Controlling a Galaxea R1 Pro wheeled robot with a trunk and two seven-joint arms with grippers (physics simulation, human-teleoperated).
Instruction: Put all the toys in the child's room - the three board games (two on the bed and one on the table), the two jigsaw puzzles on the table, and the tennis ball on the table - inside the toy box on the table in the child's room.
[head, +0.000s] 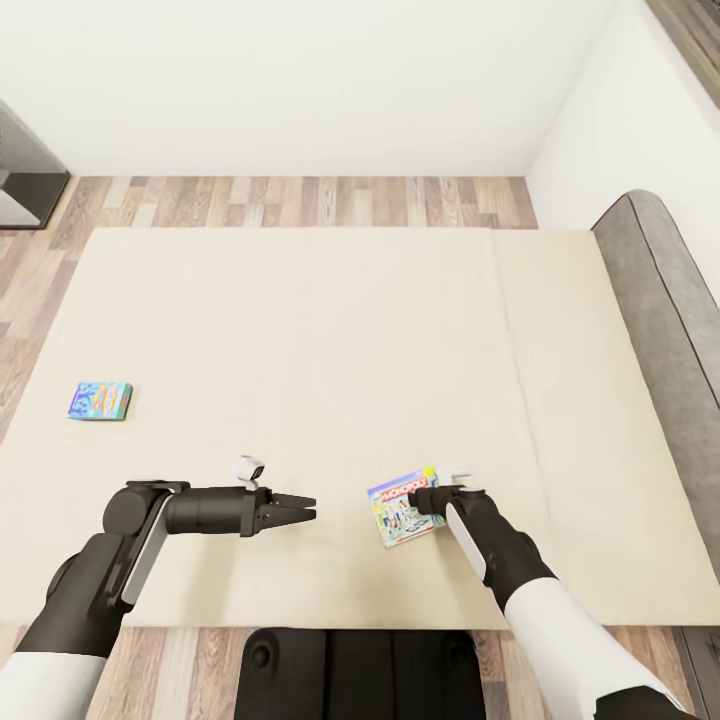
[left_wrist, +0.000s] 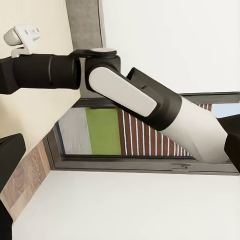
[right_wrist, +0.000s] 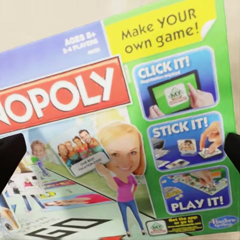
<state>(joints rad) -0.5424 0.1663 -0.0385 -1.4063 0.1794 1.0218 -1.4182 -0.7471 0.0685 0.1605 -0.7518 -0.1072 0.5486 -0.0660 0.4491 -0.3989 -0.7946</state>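
Right gripper on the Monopoly box, left arm waiting over the bed

The green-edged board game (head: 404, 509) lies flat on the beige bed (head: 330, 330), near its front edge, and the right gripper (head: 432, 500) is right at the box's right-hand side; in the right wrist view the printed lid (right_wrist: 125, 135) sits square between the two dark fingertips (right_wrist: 10, 155), which stand spread at either edge, but whether they touch the box I cannot tell. The left gripper (head: 305, 509) hangs over the mattress just to the left of that box, apart from it, its fingers slightly spread with nothing between them. The small blue board game (head: 100, 400) rests well apart, far over by the bed's left edge. Wood-plank floor (head: 300, 200) and a white wall lie beyond the mattress.
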